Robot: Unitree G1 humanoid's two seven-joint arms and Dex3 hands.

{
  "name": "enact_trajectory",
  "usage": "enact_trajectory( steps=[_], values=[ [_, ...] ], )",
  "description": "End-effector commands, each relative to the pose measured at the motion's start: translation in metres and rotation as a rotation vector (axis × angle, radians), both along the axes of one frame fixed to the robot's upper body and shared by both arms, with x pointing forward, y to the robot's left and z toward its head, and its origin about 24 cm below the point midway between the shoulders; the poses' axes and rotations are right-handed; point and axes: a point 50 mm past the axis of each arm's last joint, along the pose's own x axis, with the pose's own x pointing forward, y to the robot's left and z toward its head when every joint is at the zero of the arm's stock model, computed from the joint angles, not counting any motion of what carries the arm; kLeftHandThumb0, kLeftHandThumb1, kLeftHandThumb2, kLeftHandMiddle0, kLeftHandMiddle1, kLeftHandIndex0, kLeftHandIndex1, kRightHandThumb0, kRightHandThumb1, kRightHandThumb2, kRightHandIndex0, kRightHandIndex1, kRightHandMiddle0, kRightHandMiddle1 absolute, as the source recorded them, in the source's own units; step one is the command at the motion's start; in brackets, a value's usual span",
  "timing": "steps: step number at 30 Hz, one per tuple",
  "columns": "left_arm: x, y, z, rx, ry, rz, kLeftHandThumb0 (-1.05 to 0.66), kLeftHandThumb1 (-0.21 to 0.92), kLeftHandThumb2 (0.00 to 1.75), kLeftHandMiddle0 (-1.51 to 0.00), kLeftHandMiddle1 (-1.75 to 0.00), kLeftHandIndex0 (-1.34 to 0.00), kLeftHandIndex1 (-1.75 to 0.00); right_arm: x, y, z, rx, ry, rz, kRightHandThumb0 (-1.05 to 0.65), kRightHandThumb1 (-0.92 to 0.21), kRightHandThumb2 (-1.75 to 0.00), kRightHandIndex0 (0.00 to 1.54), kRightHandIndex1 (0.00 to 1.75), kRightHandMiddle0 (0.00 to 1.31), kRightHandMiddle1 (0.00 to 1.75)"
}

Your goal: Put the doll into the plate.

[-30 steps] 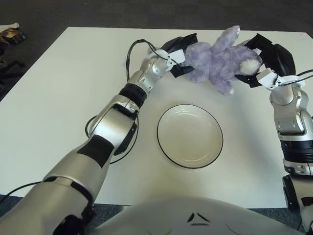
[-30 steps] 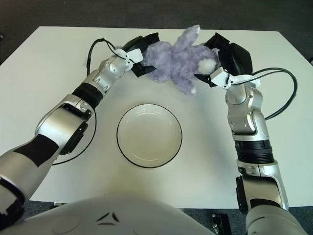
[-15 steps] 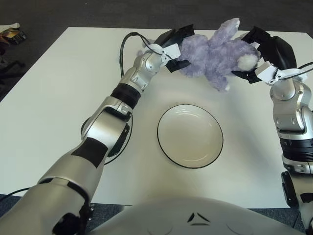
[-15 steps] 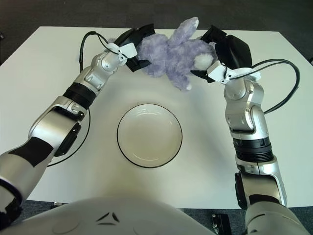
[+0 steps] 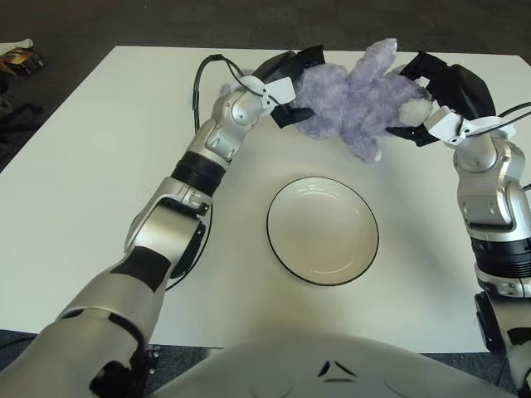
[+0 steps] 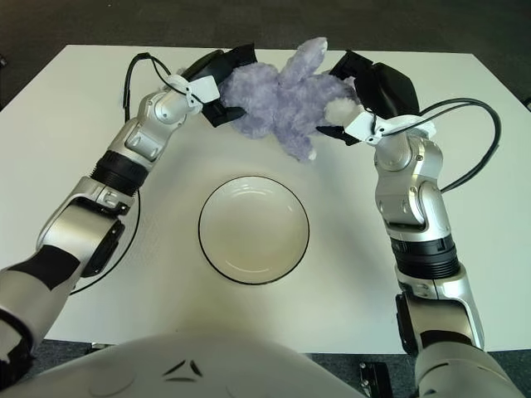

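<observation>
Since one second ago your two hands carried the doll (image 5: 353, 104) a little to the left. This fluffy purple plush hangs at 12 o'clock from the round white plate (image 5: 323, 230) — gripped between left hand (image 5: 286, 79) and right hand (image 5: 436, 95). Nothing lies in the plate.

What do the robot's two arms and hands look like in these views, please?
Both arms have glossy silver shells with black joint bands and black patches on the upper segments. The left hand and right hand are black, each with a white plate at the wrist. A thin black cable loops beside each forearm.
</observation>
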Motion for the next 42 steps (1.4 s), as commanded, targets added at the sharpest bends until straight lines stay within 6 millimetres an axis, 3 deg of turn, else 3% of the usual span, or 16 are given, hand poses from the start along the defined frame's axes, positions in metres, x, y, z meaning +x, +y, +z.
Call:
enact_trajectory(
  steps=[1,23,33,42],
  values=[
    [-0.007,0.002,0.007,-0.008,-0.022,-0.037,0.55,0.11,1.56,-0.78,-1.75,-0.97,-1.75,-0.002,0.006,0.000,0.000,-0.012,0.052,-0.01,-0.32,-1.06,0.63,1.35,0.84,1.36],
    [-0.023,0.035,0.013,0.058,-0.099,-0.093,0.59,0.06,1.63,-0.83,-1.75,-1.01,-1.75,-0.020,0.019,-0.007,0.123,-0.009,0.246,-0.01,-0.30,-1.11,0.65,1.34,0.79,1.45],
    [-0.033,0.049,0.010,0.028,-0.030,-0.110,0.57,0.08,1.60,-0.81,-1.75,-0.94,-1.75,-0.029,0.020,-0.006,0.162,-0.007,0.301,-0.01,-0.31,-1.10,0.66,1.34,0.78,1.46],
    [-0.042,0.051,0.014,-0.007,0.012,-0.150,0.56,0.10,1.58,-0.79,-1.75,-0.93,-1.75,-0.034,0.023,-0.005,0.191,-0.024,0.332,0.00,-0.30,-1.12,0.69,1.36,0.73,1.48]
  ],
)
